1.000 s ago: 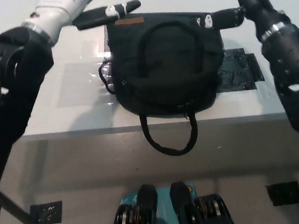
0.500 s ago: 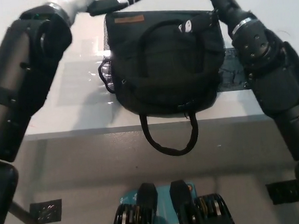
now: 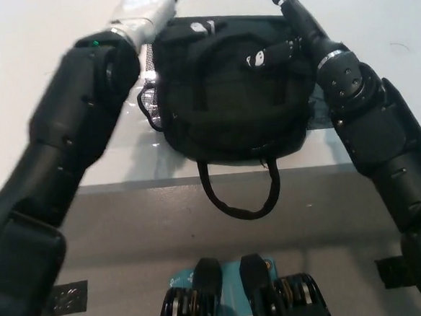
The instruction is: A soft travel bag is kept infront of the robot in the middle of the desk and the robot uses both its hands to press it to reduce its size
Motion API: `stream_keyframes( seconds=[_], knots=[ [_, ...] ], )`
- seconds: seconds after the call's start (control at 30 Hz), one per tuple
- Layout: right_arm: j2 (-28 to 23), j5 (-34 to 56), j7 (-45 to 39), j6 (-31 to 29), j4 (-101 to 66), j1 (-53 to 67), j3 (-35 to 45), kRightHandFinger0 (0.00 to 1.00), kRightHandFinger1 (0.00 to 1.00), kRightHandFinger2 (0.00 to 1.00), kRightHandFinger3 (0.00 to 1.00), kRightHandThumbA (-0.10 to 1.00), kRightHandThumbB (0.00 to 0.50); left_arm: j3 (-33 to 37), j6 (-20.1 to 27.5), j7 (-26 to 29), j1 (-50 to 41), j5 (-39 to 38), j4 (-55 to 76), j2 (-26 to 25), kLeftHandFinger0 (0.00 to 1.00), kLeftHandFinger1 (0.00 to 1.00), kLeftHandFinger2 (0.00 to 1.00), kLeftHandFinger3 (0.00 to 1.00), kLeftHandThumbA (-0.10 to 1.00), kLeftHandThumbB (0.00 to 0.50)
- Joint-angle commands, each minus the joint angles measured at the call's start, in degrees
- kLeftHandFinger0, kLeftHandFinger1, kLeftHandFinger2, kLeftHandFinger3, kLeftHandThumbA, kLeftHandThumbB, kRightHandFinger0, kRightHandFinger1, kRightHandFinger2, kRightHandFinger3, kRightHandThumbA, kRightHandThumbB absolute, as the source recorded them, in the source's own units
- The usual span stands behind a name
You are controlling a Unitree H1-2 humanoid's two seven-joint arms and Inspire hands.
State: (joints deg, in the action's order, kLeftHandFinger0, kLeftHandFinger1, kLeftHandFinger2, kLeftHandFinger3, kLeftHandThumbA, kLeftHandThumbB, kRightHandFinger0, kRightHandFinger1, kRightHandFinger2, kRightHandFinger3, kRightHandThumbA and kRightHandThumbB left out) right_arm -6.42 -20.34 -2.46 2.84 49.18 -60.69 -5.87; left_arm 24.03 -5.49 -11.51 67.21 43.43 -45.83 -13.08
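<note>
Here the open right hand [image 3: 284, 23] was over the bag [image 3: 231, 91], the left hand [image 3: 158, 1] at its far corner, fingers unclear; uneven pushing might slide it off the desk [image 3: 65, 150].

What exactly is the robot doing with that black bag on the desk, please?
The robot is reaching both arms over a soft black bag lying on the white desk, apparently to press it flat. Its right hand is over the bag's far right corner. Its left hand is at the bag's far left corner. The bag's strap hangs over the desk's near edge.
</note>
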Motion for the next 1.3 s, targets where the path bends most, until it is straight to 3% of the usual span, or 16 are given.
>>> stream_keyframes(
  seconds=[0.0,0.33,0.4,0.47,0.57,0.73,0.93,1.0,1.1,1.2,1.27],
  knots=[
    [0.3,1.4,2.9,-1.3,-0.9,-2.7,0.5,1.00,1.00,1.00,1.00,1.00,0.307,-1.2,-0.8,7.2,2.3,-0.7,-2.0,1.8,1.00,1.00,1.00,1.00,1.00,0.348],
    [0.5,2.1,3.6,-3.3,2.5,-0.7,0.3,1.00,1.00,1.00,1.00,1.00,0.299,1.5,3.7,14.1,0.6,0.0,-10.4,4.3,1.00,1.00,1.00,1.00,1.00,0.332],
    [0.7,0.9,3.9,-3.3,5.4,-0.7,-1.1,1.00,1.00,1.00,1.00,1.00,0.264,2.4,4.8,16.4,-1.3,0.3,-11.4,4.4,1.00,1.00,1.00,1.00,1.00,0.378],
    [0.8,0.5,3.8,-3.0,7.0,-0.9,-1.9,1.00,1.00,1.00,1.00,1.00,0.275,3.0,5.4,17.4,-2.2,0.5,-12.2,4.3,1.00,1.00,1.00,1.00,1.00,0.383],
    [0.7,-2.1,3.0,-2.4,11.3,-0.9,-6.0,1.00,1.00,1.00,1.00,1.00,0.321,5.3,5.0,18.1,-4.9,1.7,-13.1,4.0,1.00,1.00,1.00,1.00,1.00,0.374],
    [0.8,-5.6,2.6,-2.7,18.5,-2.2,-13.2,1.00,1.00,1.00,1.00,1.00,0.323,7.4,5.2,19.7,-7.6,1.9,-15.2,2.7,1.00,1.00,1.00,1.00,1.00,0.369],
    [2.2,-8.6,4.2,-4.4,26.8,-2.0,-20.2,1.00,1.00,1.00,1.00,1.00,0.311,10.3,5.2,20.6,-9.3,2.9,-18.9,2.7,1.00,1.00,1.00,1.00,1.00,0.318],
    [2.8,-10.4,4.8,-4.3,28.8,-1.5,-23.1,1.00,1.00,1.00,1.00,1.00,0.294,11.1,5.3,21.5,-10.0,2.9,-19.9,3.0,1.00,1.00,1.00,1.00,1.00,0.329],
    [3.5,-12.1,4.8,-3.4,30.4,-0.6,-26.9,1.00,1.00,1.00,1.00,1.00,0.316,12.5,6.1,22.9,-11.1,3.4,-21.6,3.5,1.00,1.00,1.00,1.00,1.00,0.364],
    [4.0,-12.5,5.2,-2.1,31.6,0.6,-29.1,1.00,1.00,1.00,1.00,1.00,0.252,13.5,6.6,25.0,-12.1,3.7,-24.2,4.4,1.00,1.00,1.00,1.00,1.00,0.380],
    [4.2,-12.2,5.5,-1.8,32.0,0.8,-30.0,1.00,1.00,1.00,1.00,1.00,0.246,13.7,7.0,24.3,-12.1,3.2,-24.8,4.5,1.00,1.00,1.00,1.00,1.00,0.379]
  ],
)
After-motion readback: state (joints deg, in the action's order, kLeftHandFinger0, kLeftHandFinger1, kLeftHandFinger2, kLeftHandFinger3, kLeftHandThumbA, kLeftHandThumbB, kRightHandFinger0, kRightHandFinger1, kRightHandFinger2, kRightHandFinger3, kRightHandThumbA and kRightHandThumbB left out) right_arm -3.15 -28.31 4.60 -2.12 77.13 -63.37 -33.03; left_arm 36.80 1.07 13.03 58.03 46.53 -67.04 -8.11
